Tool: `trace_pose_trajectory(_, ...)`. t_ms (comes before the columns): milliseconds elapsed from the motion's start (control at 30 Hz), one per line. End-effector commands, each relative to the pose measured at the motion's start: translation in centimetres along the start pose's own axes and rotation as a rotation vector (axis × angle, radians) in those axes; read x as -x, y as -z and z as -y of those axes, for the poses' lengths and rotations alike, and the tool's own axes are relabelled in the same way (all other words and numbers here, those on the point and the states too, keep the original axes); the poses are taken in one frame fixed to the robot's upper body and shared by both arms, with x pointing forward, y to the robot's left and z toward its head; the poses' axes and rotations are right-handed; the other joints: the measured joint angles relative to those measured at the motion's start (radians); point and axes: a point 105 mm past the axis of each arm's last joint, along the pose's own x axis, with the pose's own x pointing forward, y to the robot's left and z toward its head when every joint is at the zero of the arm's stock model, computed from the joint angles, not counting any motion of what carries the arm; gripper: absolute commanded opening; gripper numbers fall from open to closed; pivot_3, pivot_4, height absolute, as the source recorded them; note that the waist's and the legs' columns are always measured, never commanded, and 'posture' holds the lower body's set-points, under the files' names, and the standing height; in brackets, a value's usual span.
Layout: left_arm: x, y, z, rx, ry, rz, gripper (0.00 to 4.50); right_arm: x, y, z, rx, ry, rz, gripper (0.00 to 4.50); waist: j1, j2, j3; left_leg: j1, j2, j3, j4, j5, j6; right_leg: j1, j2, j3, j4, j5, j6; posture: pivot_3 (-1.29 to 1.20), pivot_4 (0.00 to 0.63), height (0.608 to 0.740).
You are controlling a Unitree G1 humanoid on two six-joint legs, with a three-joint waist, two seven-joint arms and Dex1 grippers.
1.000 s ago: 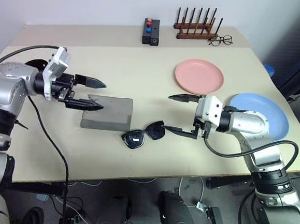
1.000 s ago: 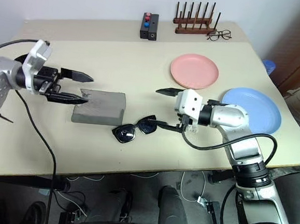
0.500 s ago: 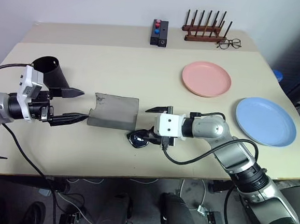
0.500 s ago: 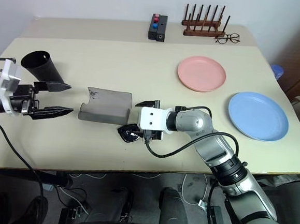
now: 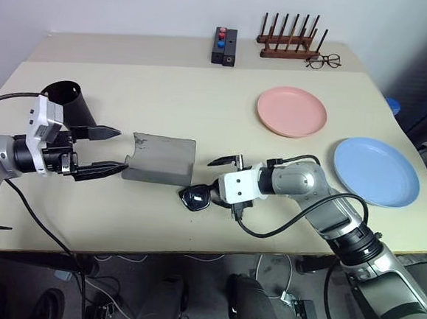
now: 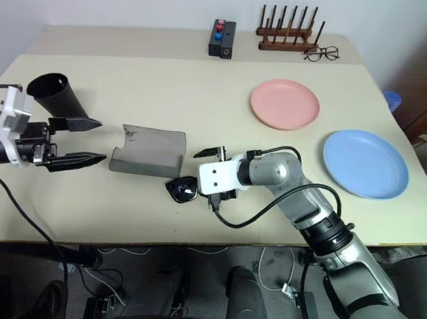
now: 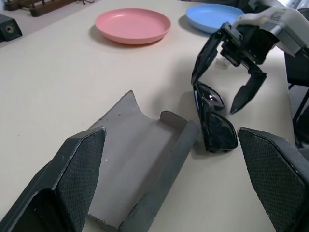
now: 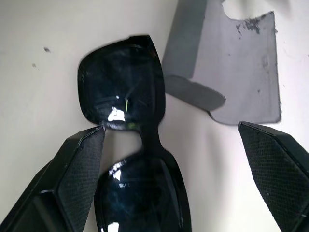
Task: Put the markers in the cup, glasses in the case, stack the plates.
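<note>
Between R pincer (image 5: 223, 182) fingers: glasses (image 5: 199, 197).

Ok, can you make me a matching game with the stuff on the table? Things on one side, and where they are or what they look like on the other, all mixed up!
Things:
1. sunglasses
2. grey case
3. black cup
4. pink plate

Descriptions:
A. lying open and empty
B. farther back on the table than the blue plate
C. lying between the right claw's open fingers
D. at the table's left edge, behind the left claw

Pairs: 1-C, 2-A, 3-D, 4-B
</note>
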Motion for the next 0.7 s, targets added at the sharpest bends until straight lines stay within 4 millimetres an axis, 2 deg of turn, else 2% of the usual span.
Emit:
trace_pose_trajectory(33, 0.1, -1.5, 0.0, -0.054, -0.003, 0.027, 4.50, -0.4, -0.7, 0.2, 0.071, 0.016, 0.006, 3.19, 0.000, 0.000, 0.000, 0.000, 0.000, 0.000, 0.000, 0.000, 0.000, 0.000, 0.000, 0.000, 0.000, 0.000, 0.000, 0.00, 0.150, 0.740)
trace_pose_trajectory(67, 0.0, -1.6, 0.0, -0.055, -0.002, 0.028, 4.50, -0.5, -0.8, 0.2, 0.085, 0.018, 0.010, 2.82, 0.000, 0.000, 0.000, 0.000, 0.000, 0.000, 0.000, 0.000, 0.000, 0.000, 0.000, 0.000, 0.000, 0.000, 0.000, 0.00, 0.150, 0.740)
trace_pose_trajectory(533, -0.2, -1.7, 0.2, -0.049, 0.005, 0.043, 4.50, -0.6, 0.5, 0.5, 0.263, -0.020, -0.088, 2.82, 0.000, 0.000, 0.000, 0.000, 0.000, 0.000, 0.000, 0.001, -0.002, 0.000, 0.000, 0.000, 0.000, 0.000, 0.000, 0.00, 0.150, 0.740)
trace_pose_trajectory(700, 0.1, -1.4, 0.2, -0.046, -0.003, 0.042, 4.50, -0.9, 0.3, 0.7, 0.267, -0.026, -0.089, 2.82, 0.000, 0.000, 0.000, 0.000, 0.000, 0.000, 0.000, 0.001, -0.002, 0.000, 0.000, 0.000, 0.000, 0.000, 0.000, 0.00, 0.150, 0.740)
